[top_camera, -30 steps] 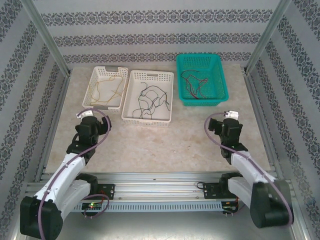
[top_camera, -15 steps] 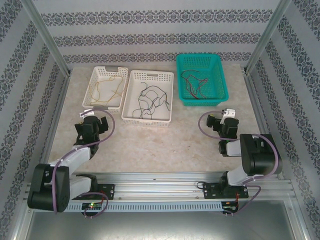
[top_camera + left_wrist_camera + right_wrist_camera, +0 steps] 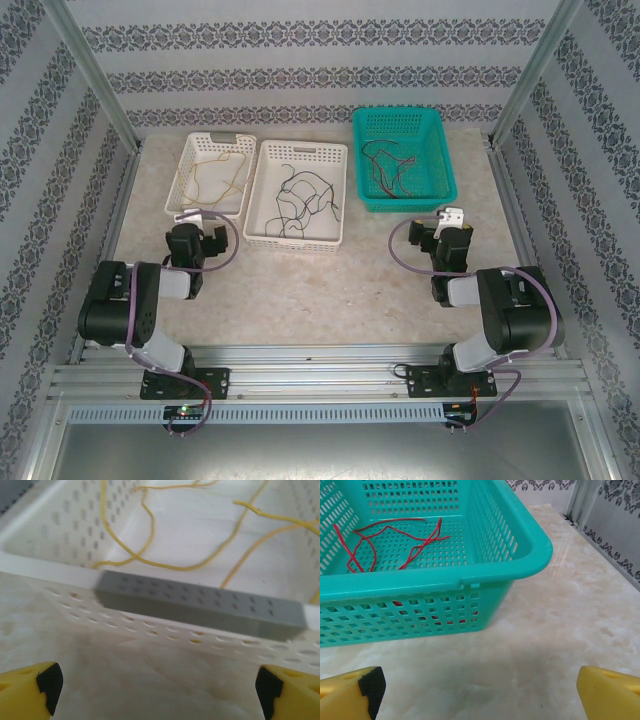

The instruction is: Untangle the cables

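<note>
Thin, wavy yellow cables [image 3: 212, 182] in a white plastic basket [image 3: 220, 137] full of little holes, just left of the middle white basket [image 3: 290, 243]; dark cables [image 3: 300, 195] inside that middle one, red cables [image 3: 388, 170] in the green holey basket [image 3: 447, 170] on its right. Left tool [image 3: 157, 682] wide open, holding nothing, near the middle basket's left, over the smooth, stone-look desk [image 3: 330, 290]. Right tool [image 3: 477, 680] wide open too, holding nothing, off to the middle basket's right.

Items I log off my feeds:
- teal basket [image 3: 530, 555]: plastic, semi-gloss, perforated.
- white basket [image 3: 30, 562]: plastic, matt.
- tabletop [image 3: 560, 630]: stone-look, smooth, slight sheen.
- yellow cables [image 3: 175, 568], red cables [image 3: 422, 542]: smooth, plastic-looking jacket.
- base rails [image 3: 320, 365]: bare metal, brushed.
</note>
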Action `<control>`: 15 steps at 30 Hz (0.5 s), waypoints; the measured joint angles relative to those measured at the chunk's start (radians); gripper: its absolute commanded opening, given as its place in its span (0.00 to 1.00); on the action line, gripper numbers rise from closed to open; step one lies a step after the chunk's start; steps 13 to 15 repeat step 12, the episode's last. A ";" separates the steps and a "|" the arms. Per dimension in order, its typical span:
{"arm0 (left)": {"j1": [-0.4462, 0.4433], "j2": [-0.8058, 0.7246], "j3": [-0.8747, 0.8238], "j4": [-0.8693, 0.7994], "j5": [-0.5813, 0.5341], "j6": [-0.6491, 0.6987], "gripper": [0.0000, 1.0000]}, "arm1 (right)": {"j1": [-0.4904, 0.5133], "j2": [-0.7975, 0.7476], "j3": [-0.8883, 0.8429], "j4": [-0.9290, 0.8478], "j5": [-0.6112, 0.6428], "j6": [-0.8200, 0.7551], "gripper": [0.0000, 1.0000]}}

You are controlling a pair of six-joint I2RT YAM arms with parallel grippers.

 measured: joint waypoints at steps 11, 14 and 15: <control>-0.006 0.002 -0.041 0.142 -0.017 0.019 1.00 | 0.004 0.000 0.023 -0.035 -0.002 -0.011 0.98; -0.007 0.002 -0.041 0.147 -0.017 0.019 1.00 | 0.004 0.000 0.032 -0.035 -0.013 -0.016 0.98; -0.007 0.002 -0.041 0.147 -0.017 0.019 1.00 | 0.004 0.000 0.032 -0.035 -0.013 -0.016 0.98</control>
